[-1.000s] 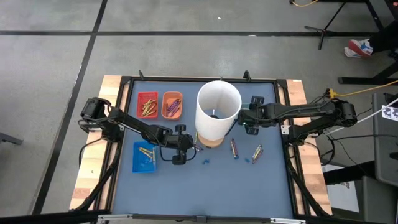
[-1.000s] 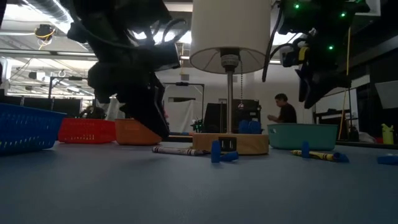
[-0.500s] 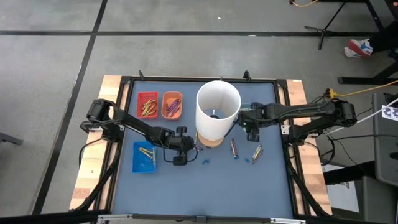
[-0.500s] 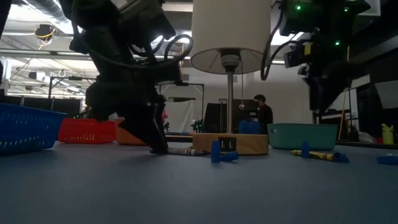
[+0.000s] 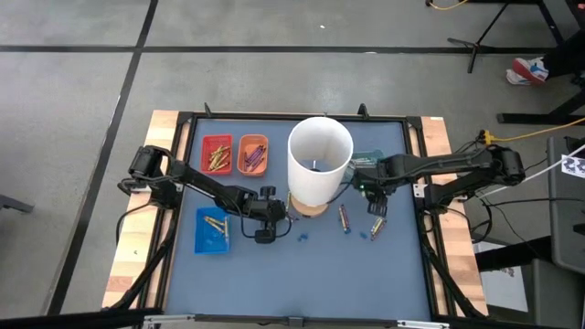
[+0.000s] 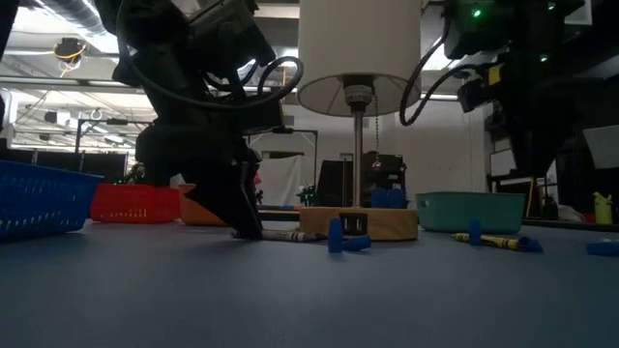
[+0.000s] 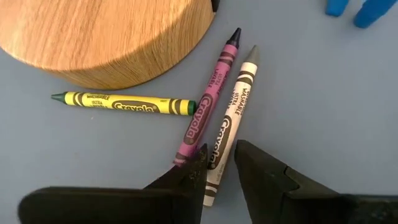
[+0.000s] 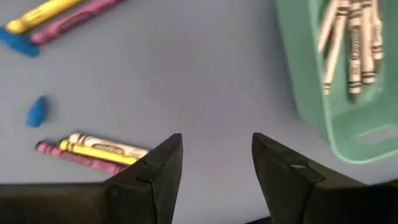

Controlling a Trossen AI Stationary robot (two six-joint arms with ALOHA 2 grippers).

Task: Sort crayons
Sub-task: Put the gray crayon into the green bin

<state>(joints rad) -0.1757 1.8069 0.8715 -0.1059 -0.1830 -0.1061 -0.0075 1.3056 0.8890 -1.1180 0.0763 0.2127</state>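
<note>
Three crayons lie beside the lamp's wooden base [image 7: 106, 37]: a yellow one [image 7: 124, 104], a purple one [image 7: 205, 112] and a grey one [image 7: 231, 106]. My left gripper [image 7: 219, 163] is down at the table, slightly open, with one finger on each side of the grey crayon's blunt end. My right gripper [image 8: 217, 155] is open and points down over bare table, between the teal tray [image 8: 323, 93] of grey crayons and a small group of crayons [image 8: 93, 152]. More crayons [image 5: 345, 217] lie right of the lamp. My left gripper comes slanting down, with its fingers [image 7: 193, 174] across the grey crayon's blunt end [image 7: 214, 158], which lies flat on the table. The left finger also covers the purple crayon's end. Whether either finger touches a crayon, I cannot tell.
A tall white lampshade [image 5: 320, 164] stands mid-table and hides part of the teal tray [image 5: 367, 161]. The red tray [image 5: 217, 153] and orange tray [image 5: 252, 153] sit at the far left, the blue tray [image 5: 212, 230] at the near left. Small blue pieces [image 5: 302, 238] lie near the lamp.
My left gripper has sunk toward the crayons beside the lamp base. My right gripper has moved from above the teal tray toward the table's near edge and has tipped so that it points down.
</note>
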